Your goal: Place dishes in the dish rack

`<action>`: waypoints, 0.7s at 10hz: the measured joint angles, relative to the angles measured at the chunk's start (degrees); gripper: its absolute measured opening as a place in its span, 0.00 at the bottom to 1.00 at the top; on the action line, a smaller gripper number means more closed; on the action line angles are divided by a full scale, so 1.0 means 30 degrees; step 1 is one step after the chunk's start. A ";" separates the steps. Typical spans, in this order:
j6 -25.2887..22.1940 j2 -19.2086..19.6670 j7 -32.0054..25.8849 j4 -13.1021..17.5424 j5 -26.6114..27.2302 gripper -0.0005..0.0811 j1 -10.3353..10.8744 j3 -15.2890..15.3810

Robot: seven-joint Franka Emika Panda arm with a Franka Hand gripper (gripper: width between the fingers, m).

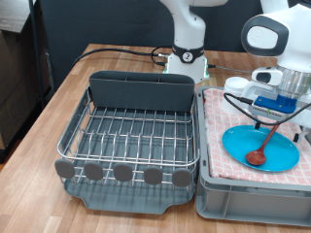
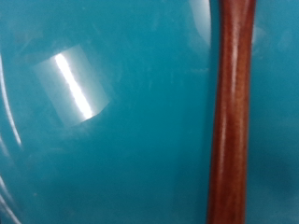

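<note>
The dish rack point(image 1: 126, 146), a dark-grey tray with a silver wire grid and a tall grey cutlery compartment point(image 1: 141, 92), stands at the exterior view's left; I see no dishes on its grid. The bright-blue plate point(image 1: 277, 157) lies on the pink checkered cloth at the right. The brown wooden spoon point(image 1: 262, 148) rests with its bowl on the plate, and its handle slants up to my gripper point(image 1: 280, 110), which hangs low over the plate's far side. The wrist view shows the spoon handle point(image 2: 234, 112) close over the blue plate point(image 2: 112, 159), with no fingers in view. I can pick out the white mug behind the plate.
A grey crate point(image 1: 253, 199) with the pink checkered cloth point(image 1: 219, 126) stands right beside the rack. The robot base point(image 1: 187, 58) and black cables sit at the back of the wooden table point(image 1: 49, 107). Round grey tabs point(image 1: 122, 173) line the rack's near edge.
</note>
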 joint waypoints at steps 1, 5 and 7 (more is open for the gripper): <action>0.0141 0.0150 0.0343 -0.0003 -0.0275 0.99 0.0065 -0.0091; 0.0373 0.0504 0.1890 -0.0013 -0.1416 0.90 0.0418 -0.0500; 0.0404 0.0562 0.2262 -0.0023 -0.1701 0.63 0.0435 -0.0510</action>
